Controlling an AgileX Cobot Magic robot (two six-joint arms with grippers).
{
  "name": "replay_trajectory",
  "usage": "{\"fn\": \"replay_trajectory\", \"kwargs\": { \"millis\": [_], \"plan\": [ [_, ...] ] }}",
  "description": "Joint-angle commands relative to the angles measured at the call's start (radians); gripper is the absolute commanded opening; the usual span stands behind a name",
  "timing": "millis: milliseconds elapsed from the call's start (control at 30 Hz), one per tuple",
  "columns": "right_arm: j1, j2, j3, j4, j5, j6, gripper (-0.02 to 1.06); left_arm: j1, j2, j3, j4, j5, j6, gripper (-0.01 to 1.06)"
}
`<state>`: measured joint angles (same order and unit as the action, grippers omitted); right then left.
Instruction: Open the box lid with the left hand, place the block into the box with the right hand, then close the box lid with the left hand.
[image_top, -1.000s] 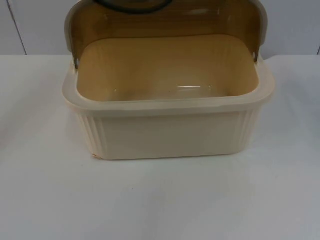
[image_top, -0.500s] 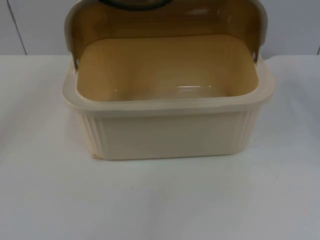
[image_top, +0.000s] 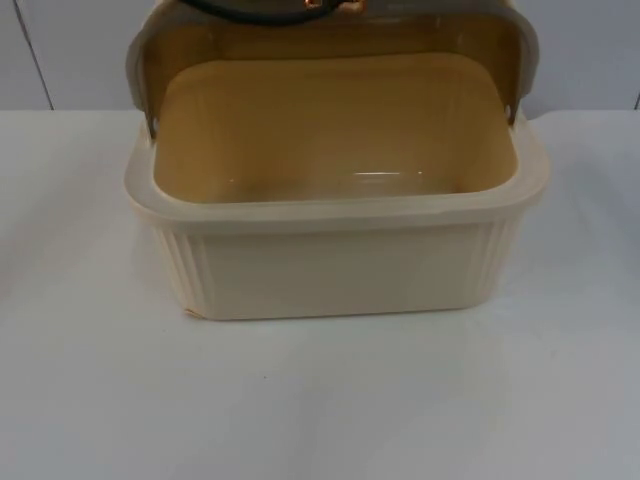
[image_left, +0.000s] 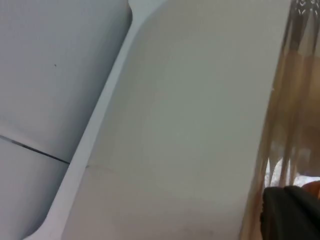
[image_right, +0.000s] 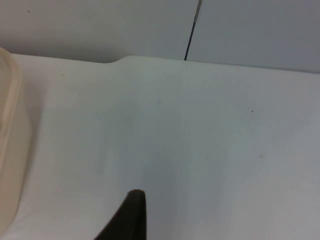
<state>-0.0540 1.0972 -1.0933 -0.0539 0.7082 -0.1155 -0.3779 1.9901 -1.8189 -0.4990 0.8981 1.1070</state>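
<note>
A black fingertip of the left gripper (image_left: 290, 212) sits close against the translucent amber lid (image_top: 330, 40), near that lid's edge; whether the fingers are spread or pinching cannot be told. The lid stands raised and tilted over the rear of the cream box (image_top: 335, 265), whose interior lies bare. The box rests near the table's (image_top: 320, 400) far edge, by the grey partition wall (image_right: 100, 25). The right gripper's fingertip (image_right: 131, 215) hangs over bare table beside the box's side, its spread untellable
</note>
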Motion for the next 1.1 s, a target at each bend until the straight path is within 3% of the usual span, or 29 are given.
{"fn": "replay_trajectory", "kwargs": {
  "millis": [0,267,367,433,600,833,1067],
  "plan": [
    [-0.003,-0.008,-0.008,0.008,0.002,-0.007,1.05,-0.006,-0.01,0.033,0.001,0.014,-0.009,0.0],
    [-0.003,-0.008,-0.008,0.017,0.002,-0.007,1.05,-0.03,-0.068,0.17,0.021,-0.05,-0.014,0.0],
    [-0.003,-0.008,-0.008,0.035,0.002,-0.007,1.05,-0.053,-0.1,0.246,0.059,-0.121,-0.039,0.0],
    [-0.003,-0.008,-0.008,0.037,0.006,-0.007,1.05,-0.077,-0.127,0.325,0.09,-0.213,-0.067,0.0],
    [-0.003,-0.008,-0.008,0.037,0.015,-0.007,1.05,-0.124,-0.163,0.443,0.117,-0.304,-0.072,0.0],
    [-0.003,-0.008,-0.008,0.041,0.027,-0.007,1.05,-0.179,-0.196,0.532,0.153,-0.405,-0.127,0.0],
    [-0.003,-0.008,-0.008,0.046,0.034,-0.007,1.05,-0.204,-0.211,0.551,0.194,-0.427,-0.177,0.0]
  ]
}}
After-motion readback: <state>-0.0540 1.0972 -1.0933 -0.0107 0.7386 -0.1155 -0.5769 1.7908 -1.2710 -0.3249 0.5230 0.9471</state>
